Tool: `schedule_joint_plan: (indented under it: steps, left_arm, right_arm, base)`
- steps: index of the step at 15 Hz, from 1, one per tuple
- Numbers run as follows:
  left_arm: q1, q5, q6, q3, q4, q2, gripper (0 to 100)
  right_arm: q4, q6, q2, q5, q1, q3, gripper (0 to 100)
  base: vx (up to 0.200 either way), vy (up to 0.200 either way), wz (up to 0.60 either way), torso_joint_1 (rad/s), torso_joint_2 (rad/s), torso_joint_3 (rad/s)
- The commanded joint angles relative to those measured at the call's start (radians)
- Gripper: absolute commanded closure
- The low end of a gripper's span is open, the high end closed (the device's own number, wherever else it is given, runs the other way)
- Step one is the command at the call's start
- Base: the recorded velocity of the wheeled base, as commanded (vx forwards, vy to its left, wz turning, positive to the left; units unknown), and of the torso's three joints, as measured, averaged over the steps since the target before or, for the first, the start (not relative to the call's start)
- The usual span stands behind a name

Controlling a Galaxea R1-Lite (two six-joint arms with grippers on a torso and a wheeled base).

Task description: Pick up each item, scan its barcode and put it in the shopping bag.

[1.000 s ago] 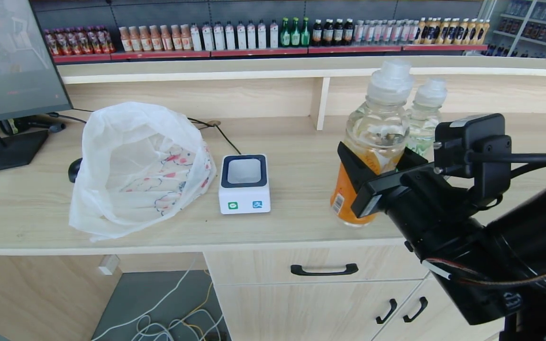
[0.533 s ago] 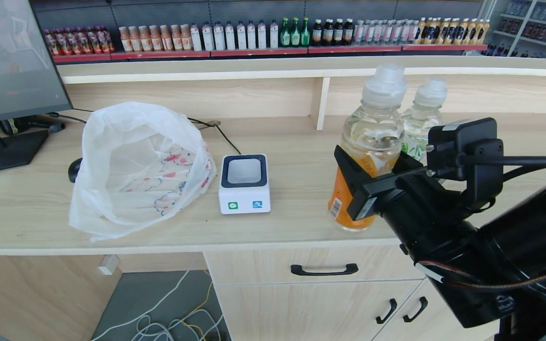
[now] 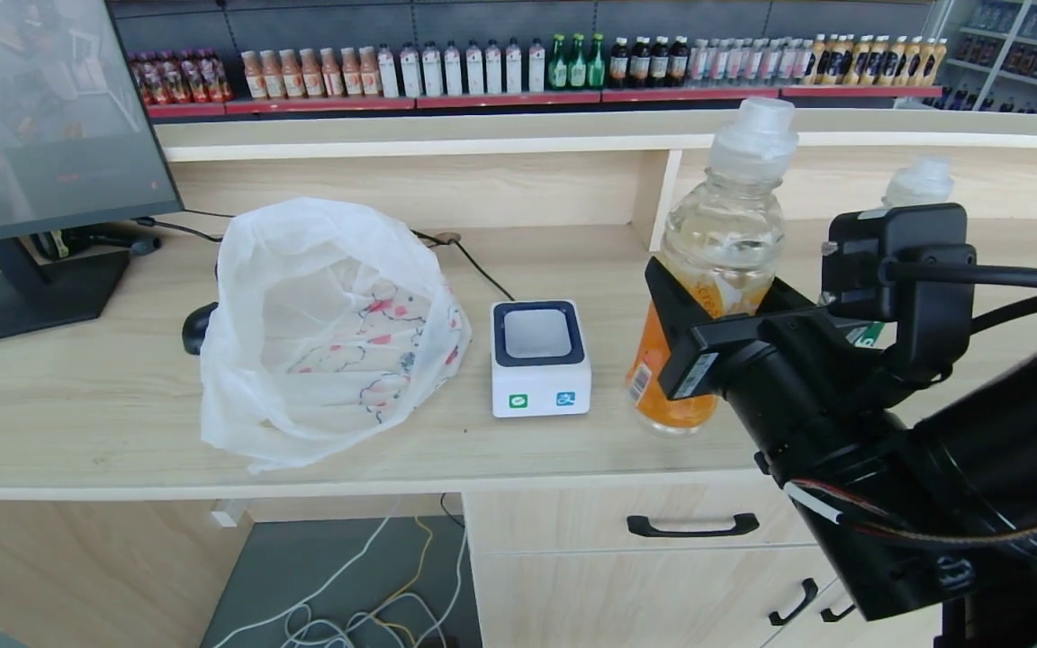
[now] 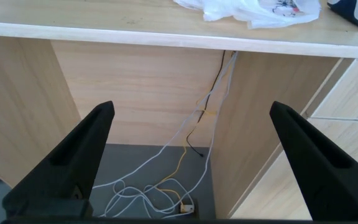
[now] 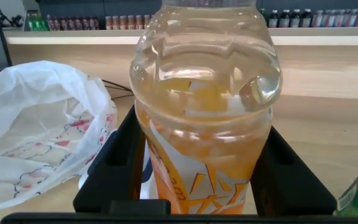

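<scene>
Orange-labelled and clear above, the bottle (image 3: pixel 716 270) stands upright just to the right of the scanner (image 3: pixel 540 357), with a white cap on top and a barcode strip on the side facing the scanner. The right gripper (image 3: pixel 721 315) has its 2 black fingers clamped on the bottle's middle, 1 on each side; the right wrist view shows the bottle (image 5: pixel 204 124) filling the gap between them. Its base sits close above the wooden counter (image 3: pixel 77 405), and it may be just off the surface, though the angle leaves that unclear. A 2nd bottle (image 3: pixel 919 183) stands farther right of the scanner, mostly hidden behind the wrist camera. Left of the scanner, almost touching it, lies the white shopping bag (image 3: pixel 329 324), its mouth open toward the robot. Beyond the bag from the scanner are a black mouse (image 3: pixel 197 327) and a monitor (image 3: pixel 41 117). The left gripper (image 4: pixel 191 112) hangs lower than the scanner, in front of the counter's open bay, its fingers spread wide and empty above loose cables (image 4: pixel 166 186).
</scene>
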Motion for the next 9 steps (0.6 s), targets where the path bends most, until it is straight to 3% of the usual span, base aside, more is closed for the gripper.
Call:
schedule_joint_plan:
  steps: [1,3,9]
  left_arm:
    - [0.001,0.001,-0.001,0.000,0.000,0.000,0]
    - [0.001,0.000,-0.002,0.000,0.000,0.000,0]
    - [0.001,0.001,0.001,0.000,0.000,0.000,0]
  right_arm:
    - [-0.002,-0.011,-0.003,0.000,0.002,-0.011,100]
    - [-0.002,-0.041,-0.011,0.000,0.002,-0.011,100]
    - [-0.002,-0.135,-0.009,0.000,0.003,-0.029,100]
  base:
    - [0.000,0.200,0.00,0.002,0.00,-0.002]
    - [0.000,0.200,0.00,0.007,0.00,0.002]
    - [0.000,0.000,0.00,0.000,0.00,0.000]
